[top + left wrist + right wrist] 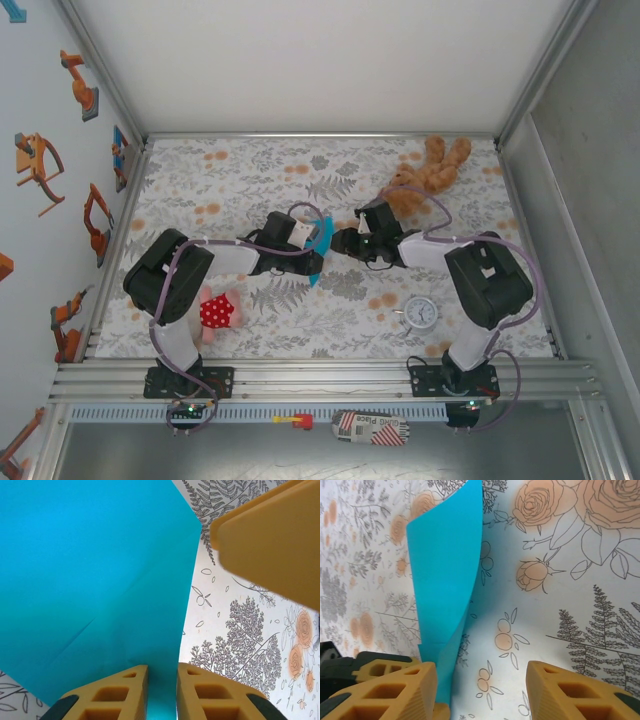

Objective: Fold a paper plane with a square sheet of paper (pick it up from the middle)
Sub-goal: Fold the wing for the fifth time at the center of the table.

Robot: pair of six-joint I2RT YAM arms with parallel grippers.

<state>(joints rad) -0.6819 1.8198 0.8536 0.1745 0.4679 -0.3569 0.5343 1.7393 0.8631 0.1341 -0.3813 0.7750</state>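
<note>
1. The turquoise sheet of paper (90,570) is near the middle of the floral surface (250,170), between the two arms. It stands on edge rather than lying flat.
2. The left fingers (117,696) are slightly apart around the sheet. The paper runs down into the narrow gap between them, and a faint diagonal crease crosses its face.
3. The right fingers (390,692) are spread wide and grasp nothing. The sheet rises in a loose curl just beside the one at the picture's left. I cannot tell whether it touches that finger.
4. In the left wrist view, one of the right fingers shows at the upper right, close to the sheet's edge but apart from it.
5. A brown teddy bear (428,172) lies at the far right of the surface.
6. A small round white clock (420,313) sits near the right arm's base.
7. A red, white-dotted soft item (217,312) lies beside the left arm.
</note>
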